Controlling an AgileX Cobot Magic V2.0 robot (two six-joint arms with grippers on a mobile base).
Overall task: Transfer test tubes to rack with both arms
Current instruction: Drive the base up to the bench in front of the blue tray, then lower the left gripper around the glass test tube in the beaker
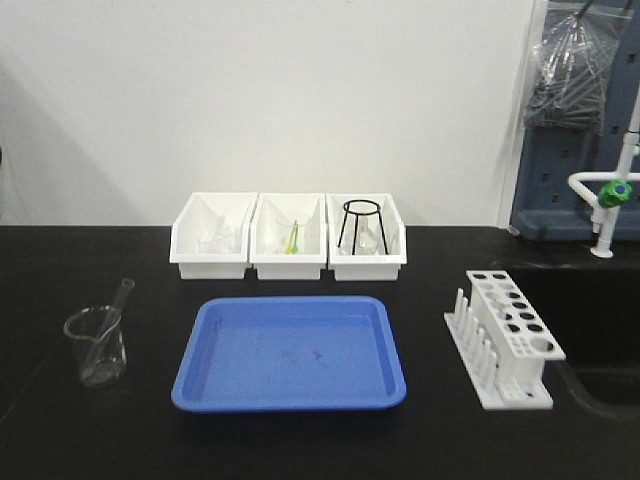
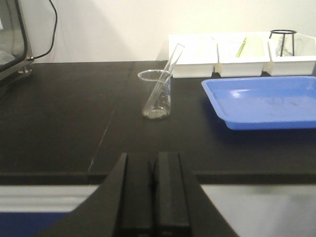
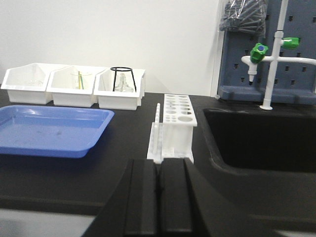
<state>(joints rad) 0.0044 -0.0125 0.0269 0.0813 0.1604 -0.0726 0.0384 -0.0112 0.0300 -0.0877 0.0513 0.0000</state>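
Note:
One clear test tube point(image 1: 108, 325) leans in a glass beaker point(image 1: 96, 347) at the table's left; it also shows in the left wrist view point(image 2: 166, 78), leaning in the beaker point(image 2: 157, 94). The white rack point(image 1: 508, 335) stands at the right, holes empty; it also shows in the right wrist view point(image 3: 173, 129). My left gripper point(image 2: 153, 195) is shut and empty, held back at the table's front edge, well short of the beaker. My right gripper point(image 3: 159, 197) is shut and empty, held back at the table's front edge, well short of the rack. Neither arm shows in the front view.
A blue tray point(image 1: 290, 352) lies in the middle. Three white bins point(image 1: 288, 236) stand at the back, holding glassware and a black wire stand point(image 1: 360, 226). A black sink point(image 3: 256, 140) lies right of the rack, with a green-handled tap point(image 3: 266, 54) behind it.

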